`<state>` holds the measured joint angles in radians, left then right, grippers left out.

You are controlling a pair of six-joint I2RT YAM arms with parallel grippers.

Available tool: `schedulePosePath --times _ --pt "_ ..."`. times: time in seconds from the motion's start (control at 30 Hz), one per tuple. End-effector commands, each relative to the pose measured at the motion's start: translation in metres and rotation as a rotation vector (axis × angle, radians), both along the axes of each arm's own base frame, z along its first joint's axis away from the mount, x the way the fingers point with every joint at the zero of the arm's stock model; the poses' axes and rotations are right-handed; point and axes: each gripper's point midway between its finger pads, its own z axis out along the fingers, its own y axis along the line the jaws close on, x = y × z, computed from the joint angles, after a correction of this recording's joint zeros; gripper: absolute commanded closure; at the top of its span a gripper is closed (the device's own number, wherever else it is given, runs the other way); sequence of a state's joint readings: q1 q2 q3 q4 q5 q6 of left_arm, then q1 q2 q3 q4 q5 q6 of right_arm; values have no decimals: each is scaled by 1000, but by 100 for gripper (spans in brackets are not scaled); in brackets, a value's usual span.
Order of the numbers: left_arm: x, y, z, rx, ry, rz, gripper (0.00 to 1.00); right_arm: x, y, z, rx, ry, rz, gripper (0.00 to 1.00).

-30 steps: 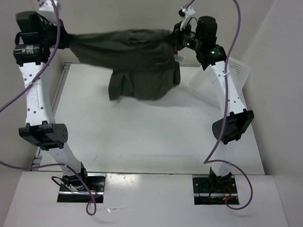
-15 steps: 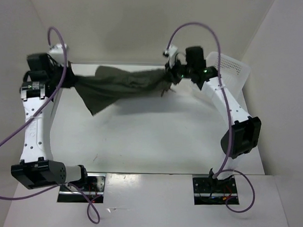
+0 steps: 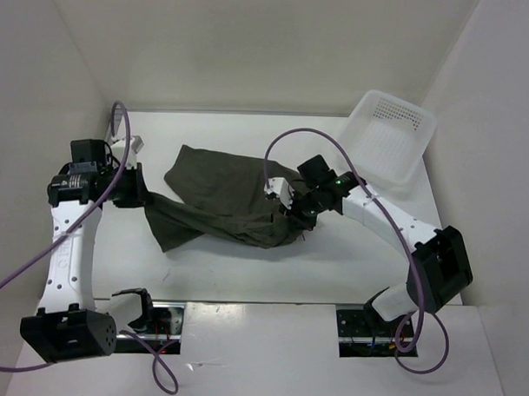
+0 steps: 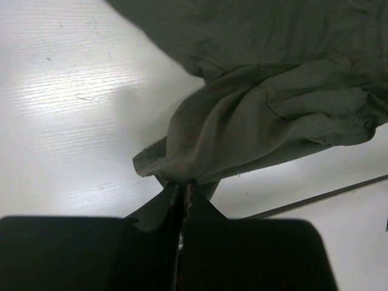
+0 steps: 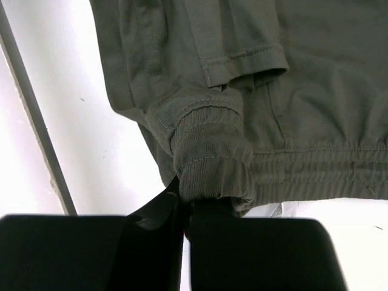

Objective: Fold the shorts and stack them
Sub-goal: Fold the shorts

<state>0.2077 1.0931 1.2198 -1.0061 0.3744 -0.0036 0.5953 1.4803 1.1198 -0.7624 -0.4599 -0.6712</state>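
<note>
Left tool [image 3: 133, 190] sits mid-left in the top view, pressed together and pinching a corner of the shorts [image 3: 223, 201]. In the left wrist view its fingers [image 4: 162, 209] meet at the bottom centre. A bunched fabric edge is caught at the tips, and the cloth fans off to the upper right of the frame.

Right tool [image 3: 293, 213] is right of centre in the top view, also pressed together. In the right wrist view it pinches a wad of the ribbed waistband [image 5: 212, 160] at the tips.

The shorts lie crumpled on the desk [image 3: 244, 271], strung between the two tools. Dark olive. The bulk is at frame centre and reaches up toward the middle. One flap points to the lower left, just right of the left tool.

The desk is white and glossy, with faint scratches showing in the left wrist view. A dark seam marks its edge in both wrist views.

White walls [image 3: 252, 50] close the room at top, left and right of the frame.

A white perforated basket [image 3: 390, 143] is at the upper right, in the corner by the right wall, apart from the shorts. A purple cable [image 3: 312, 133] loops above the right arm, and another runs along the left arm.
</note>
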Motion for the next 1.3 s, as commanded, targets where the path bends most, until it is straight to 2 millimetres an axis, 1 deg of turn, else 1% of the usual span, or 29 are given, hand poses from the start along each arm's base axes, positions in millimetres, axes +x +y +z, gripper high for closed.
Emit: schedulePosePath --times 0.0,0.1,0.13,0.17,0.2,0.23,0.27,0.3,0.33,0.37,0.4,0.47,0.5,0.53,0.57,0.6,0.63,0.73,0.77,0.83,0.87,0.93,0.97,1.0,1.03,1.1,1.13,1.2,1.27 --pt "3 -5 -7 -32 15 -25 100 6 -1 12 12 -52 0 100" --pt "39 1 4 -19 -76 -31 100 20 0 13 -7 -91 -29 100" --pt "57 6 13 4 -134 -25 100 25 1 15 0 -107 -43 100" --pt "72 10 8 2 -124 -25 100 36 -1 18 10 -116 -76 100" --pt "91 14 25 16 -188 -25 100 51 -11 20 24 -106 -161 100" --pt "102 16 30 20 -206 -26 100 66 -13 23 57 -110 -217 100" --pt "117 19 22 16 -187 -25 100 83 -18 33 94 -121 -280 100" --pt "133 22 38 28 -240 -26 100 102 -35 36 135 -77 -429 100" --pt "146 27 26 28 -205 -18 100 120 -36 50 203 -88 -484 100" --pt "156 29 27 30 -215 -18 100 130 -42 55 237 -72 -535 100" --pt "164 26 27 29 -214 -29 100 139 -53 49 266 -15 -630 100" --pt "186 31 25 28 -209 -29 100 153 -56 53 319 7 -686 100" --pt "196 33 12 22 -181 -29 100 157 -57 44 332 62 -734 100" --pt "206 34 18 25 -199 -29 100 167 -58 46 360 58 -766 100" --pt "213 36 17 26 -203 -29 100 170 -57 42 368 80 -788 100" --pt "221 33 3 19 -174 -38 100 176 -52 37 383 116 -805 100" --pt "228 35 6 22 -187 -38 100 182 -50 36 392 118 -813 100" --pt "247 37 -15 29 -150 -34 100 206 -60 30 415 159 -895 100" --pt "252 38 -16 31 -157 -34 100 216 -58 38 433 149 -899 100" --pt "259 41 -20 37 -153 -28 100 228 -59 37 445 165 -928 100" --pt "263 43 -28 41 -138 -22 100 238 -57 48 470 141 -926 100" --pt "273 45 -24 46 -162 -22 100 248 -57 48 479 159 -967 100" --pt "276 45 -32 43 -148 -22 100 256 -56 55 497 138 -975 100" --pt "277 45 -37 41 -138 -22 99 261 -57 50 490 143 -995 100" --pt "280 46 -38 41 -139 -22 96 265 -63 42 467 133 -1037 100" --pt "286 42 -48 39 -129 -32 88 271 -65 36 444 114 -1075 88" --pt "288 42 -50 39 -127 -32 84 275 -72 28 421 105 -1123 85" --pt "294 37 -59 36 -119 -42 80 280 -75 30 409 74 -1162 79" --pt "301 33 -65 36 -122 -53 59 294 -84 32 393 23 -1222 78"
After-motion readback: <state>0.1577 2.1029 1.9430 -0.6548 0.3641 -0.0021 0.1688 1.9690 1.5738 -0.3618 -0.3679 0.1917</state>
